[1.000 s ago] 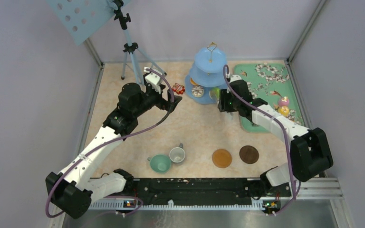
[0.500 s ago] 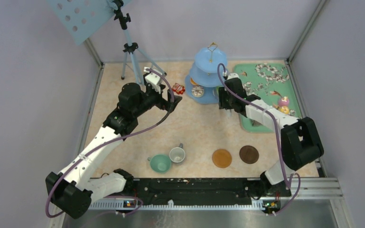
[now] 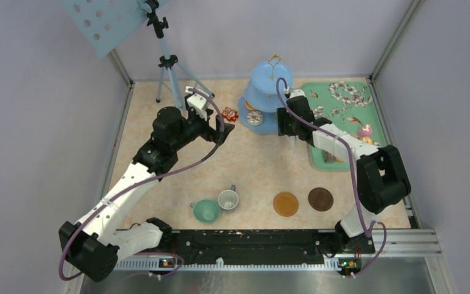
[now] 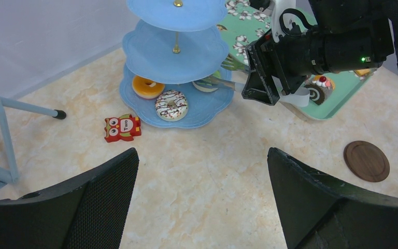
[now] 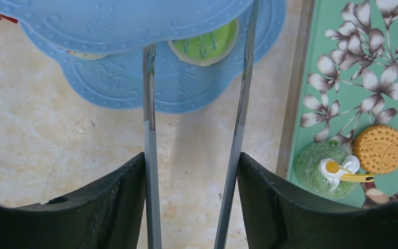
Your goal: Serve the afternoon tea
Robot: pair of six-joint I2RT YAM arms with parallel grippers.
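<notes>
The light-blue three-tier stand (image 3: 270,79) stands at the back centre. Its bottom tier (image 4: 197,106) holds an orange donut (image 4: 147,86), a white chocolate-striped donut (image 4: 171,105) and a green donut (image 5: 204,44). My right gripper (image 5: 192,161) is partly open, with the metal tongs (image 5: 148,145) between its fingers, whose spread arms reach under the middle tier on either side of the green donut. My left gripper (image 4: 202,155) is open and empty, above the table left of the stand. The teal cup (image 3: 207,211), grey-white cup (image 3: 227,199) and two brown coasters (image 3: 286,204) (image 3: 320,199) sit near the front.
The green floral tray (image 3: 343,98) lies right of the stand with a green cupcake (image 5: 321,163), an orange biscuit (image 5: 379,149) and a pink cupcake (image 3: 365,130). A red owl block (image 4: 122,127) lies left of the stand. A tripod (image 3: 168,67) stands at the back left.
My right arm has moved back and left toward the stand, bringing the tongs in over the bottom tier. The left arm has not moved.
</notes>
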